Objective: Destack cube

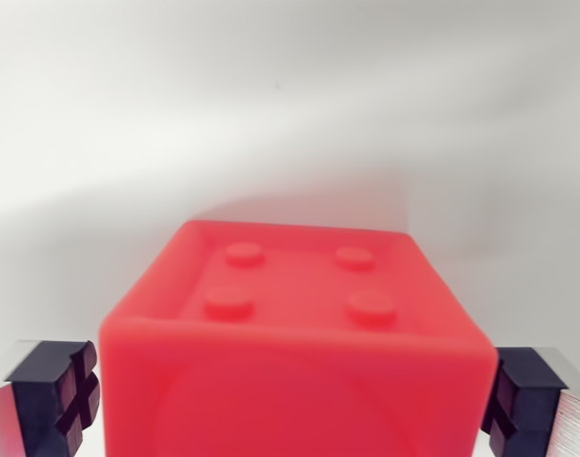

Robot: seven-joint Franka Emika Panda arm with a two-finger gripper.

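Wrist view shows 1 red cube filling the lower middle of the picture, close to the camera and a little blurred. Its top face carries 4 round studs set in a 2-by-2 square inside a shallow raised border, and its near face shows 1 faint circular recess, cut off by the bottom edge. The pincer straddles the cube: 2 fingers are in sight, 1 at the wrist view's left and 1 at the wrist view's right, each with a dark pad on a bright metal backing. The left pad bears a cross-shaped groove pattern. Both pads sit right at the cube's side faces, the left one touching or nearly so, the right one likewise; whether they are pressing on the cube or only standing just beside it cannot be told. Behind the cube lies a plain white tabletop, with a soft reddish shadow along the cube's far edge. What the cube rests on is hidden beneath it.
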